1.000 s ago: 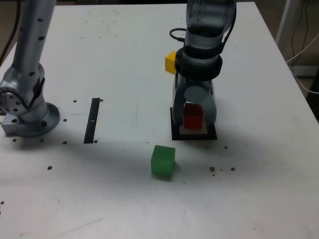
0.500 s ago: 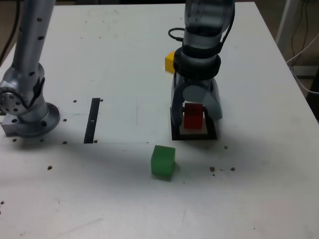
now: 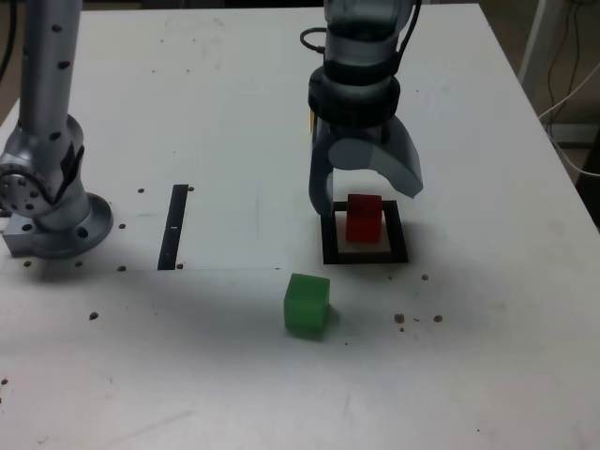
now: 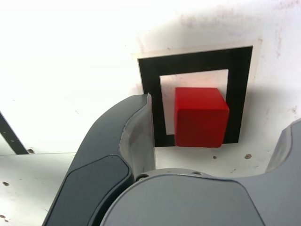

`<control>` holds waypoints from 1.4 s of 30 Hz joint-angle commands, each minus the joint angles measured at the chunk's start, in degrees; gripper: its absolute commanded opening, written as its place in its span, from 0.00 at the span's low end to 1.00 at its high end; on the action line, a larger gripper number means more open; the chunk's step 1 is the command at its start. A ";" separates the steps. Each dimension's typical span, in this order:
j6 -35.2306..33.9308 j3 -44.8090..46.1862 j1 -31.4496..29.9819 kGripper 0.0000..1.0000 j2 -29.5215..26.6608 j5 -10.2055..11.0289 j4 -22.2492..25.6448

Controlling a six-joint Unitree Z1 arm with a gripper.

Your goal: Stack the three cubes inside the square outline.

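My white table (image 3: 234,103) carries the square outline (image 3: 328,246) with the red cube (image 3: 364,218) sitting inside it, the green cube (image 3: 307,305) nearer the camera, a black strip (image 3: 174,227), and my arm's base (image 3: 52,220).

Directly below the end effector (image 3: 367,192), jaws spread wide: red cube (image 3: 364,218) alone inside the square outline (image 3: 366,253), clear air on both flanks. Toward the camera and to the exterior view's left of the end effector: green cube (image 3: 307,304), bare desk (image 3: 487,356) all round it. Farther left: black strip (image 3: 174,226) lying flat, then the arm base (image 3: 52,216) blocking that edge.
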 commanded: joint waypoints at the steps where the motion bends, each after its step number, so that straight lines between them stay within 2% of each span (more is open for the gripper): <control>1: 0.39 0.24 0.66 0.99 -1.01 0.42 0.71; 12: 6.48 0.49 7.13 0.99 -2.51 1.51 4.15; 22: 16.20 -0.53 19.56 0.99 -1.98 2.15 4.91; 32: 25.96 -8.20 28.55 0.99 1.66 1.71 9.04; 42: 35.12 -16.71 34.16 0.99 7.03 1.59 12.07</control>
